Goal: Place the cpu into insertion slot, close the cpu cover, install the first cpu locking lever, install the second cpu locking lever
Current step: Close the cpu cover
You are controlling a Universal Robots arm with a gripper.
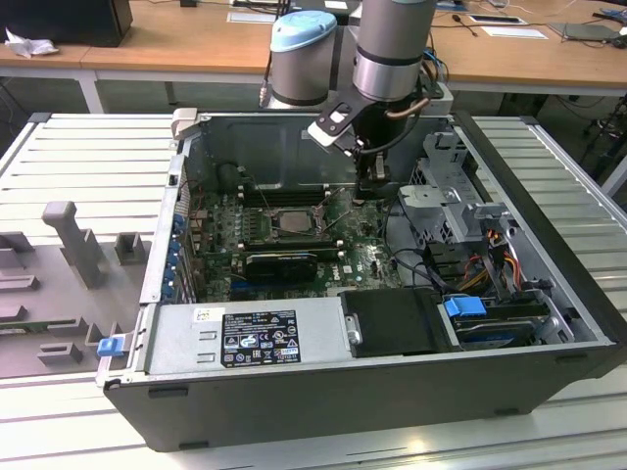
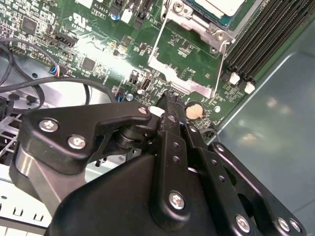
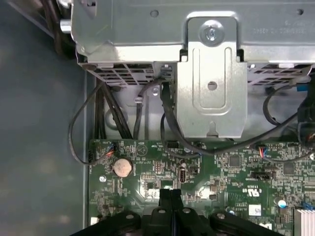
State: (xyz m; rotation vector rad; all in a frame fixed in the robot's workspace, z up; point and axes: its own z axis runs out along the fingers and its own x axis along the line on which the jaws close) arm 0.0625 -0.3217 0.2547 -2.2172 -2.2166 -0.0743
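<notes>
The cpu (image 1: 291, 221) lies pale and square in the insertion slot (image 1: 263, 221) on the green board; in the second wrist view its silver top (image 2: 216, 5) sits beside the silvery cpu cover (image 2: 189, 18), which is swung open. A thin wire locking lever (image 2: 153, 44) stands off the socket's side, and it rises as a thin line (image 1: 338, 208) in the exterior view. My gripper (image 1: 376, 194) hangs over the board to the exterior view's right of the socket. Its black fingers (image 2: 170, 94) (image 3: 170, 193) are shut together with nothing held, near a coin battery (image 3: 122, 167).
A metal drive cage (image 3: 211, 88) with black cables (image 3: 167, 118) stands just beyond the board's edge. Long black memory slots (image 2: 256, 44) run beside the socket. A black card (image 1: 284, 262) and the power supply (image 1: 255, 338) lie nearer the case front. Grey fixtures (image 1: 69, 245) sit on the table.
</notes>
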